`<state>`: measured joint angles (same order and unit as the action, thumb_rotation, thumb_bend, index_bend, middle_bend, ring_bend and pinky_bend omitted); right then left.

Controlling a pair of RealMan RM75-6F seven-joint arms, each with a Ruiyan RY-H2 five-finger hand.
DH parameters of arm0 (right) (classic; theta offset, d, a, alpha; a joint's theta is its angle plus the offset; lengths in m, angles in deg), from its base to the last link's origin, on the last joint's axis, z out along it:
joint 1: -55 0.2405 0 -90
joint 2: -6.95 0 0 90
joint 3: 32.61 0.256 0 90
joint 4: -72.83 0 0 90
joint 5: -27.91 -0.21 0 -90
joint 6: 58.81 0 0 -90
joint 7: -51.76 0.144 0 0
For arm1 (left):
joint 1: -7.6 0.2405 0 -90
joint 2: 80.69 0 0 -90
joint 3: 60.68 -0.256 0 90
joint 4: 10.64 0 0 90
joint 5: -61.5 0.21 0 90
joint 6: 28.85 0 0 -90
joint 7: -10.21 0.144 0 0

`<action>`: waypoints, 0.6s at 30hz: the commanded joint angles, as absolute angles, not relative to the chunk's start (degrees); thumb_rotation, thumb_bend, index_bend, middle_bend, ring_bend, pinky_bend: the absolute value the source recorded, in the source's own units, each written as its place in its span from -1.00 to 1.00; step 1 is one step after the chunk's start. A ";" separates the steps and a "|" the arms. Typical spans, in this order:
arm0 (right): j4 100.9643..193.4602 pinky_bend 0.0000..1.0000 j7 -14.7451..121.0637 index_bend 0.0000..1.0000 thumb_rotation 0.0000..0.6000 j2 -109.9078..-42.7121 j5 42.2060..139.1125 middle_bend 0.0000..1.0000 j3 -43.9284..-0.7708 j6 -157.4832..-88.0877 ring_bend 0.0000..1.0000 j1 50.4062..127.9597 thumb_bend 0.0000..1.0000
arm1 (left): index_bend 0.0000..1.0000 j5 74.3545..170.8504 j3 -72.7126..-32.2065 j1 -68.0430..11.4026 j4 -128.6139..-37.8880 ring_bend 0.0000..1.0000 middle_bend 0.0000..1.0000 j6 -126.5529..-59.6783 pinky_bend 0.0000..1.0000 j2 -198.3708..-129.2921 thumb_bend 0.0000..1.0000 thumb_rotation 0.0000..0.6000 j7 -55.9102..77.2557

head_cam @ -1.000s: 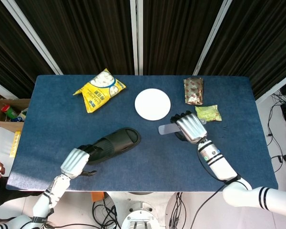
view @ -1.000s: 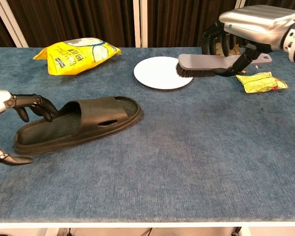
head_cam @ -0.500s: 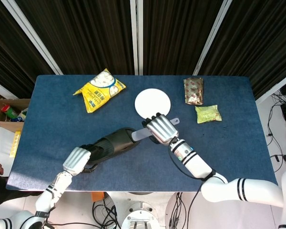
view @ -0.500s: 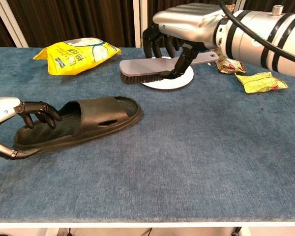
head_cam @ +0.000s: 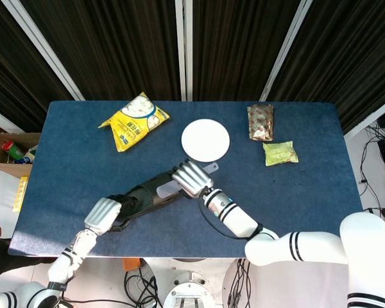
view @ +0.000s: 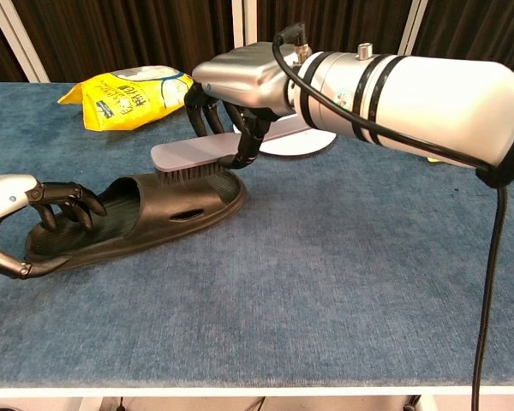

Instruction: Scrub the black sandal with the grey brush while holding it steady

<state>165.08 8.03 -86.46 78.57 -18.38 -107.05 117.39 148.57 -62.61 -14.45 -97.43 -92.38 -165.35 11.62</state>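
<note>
- Head view: where the sandal [head_cam: 146, 194] lies near the table's [head_cam: 308, 192] front edge, the left hand [head_cam: 103, 215] grasps its heel end; the right hand [head_cam: 190, 178] grips the brush [head_cam: 169, 187] over its toe end. A plate [head_cam: 206, 140], yellow bag [head_cam: 133, 120] and 2 packets [head_cam: 260, 122] lie behind.
- Chest view: left hand [view: 17, 205] fingers curl into the heel of the sandal [view: 146, 211]. The right hand [view: 236, 86] holds the brush [view: 193, 157], bristles touching the toe end.
</note>
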 commanded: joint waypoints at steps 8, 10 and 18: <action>162.30 -0.10 10.17 0.75 1.00 -88.87 77.19 0.39 -19.01 -106.33 0.21 119.96 0.05 | -0.46 148.92 -62.88 -14.70 -96.90 -0.40 -0.29 -92.79 -0.23 -165.51 -0.22 0.94 10.65; 161.59 -0.10 11.52 0.75 1.00 -89.42 76.31 0.39 -18.77 -105.51 0.21 120.41 0.04 | -0.46 148.86 -62.94 -14.73 -96.85 -0.40 -0.29 -92.78 -0.23 -165.51 -0.21 0.94 10.57; 158.08 -0.10 13.85 0.75 1.00 -91.29 74.86 0.39 -19.31 -104.00 0.21 122.11 0.04 | -0.47 148.34 -63.00 -14.69 -96.38 -0.41 -0.29 -92.81 -0.23 -165.50 -0.19 0.94 9.72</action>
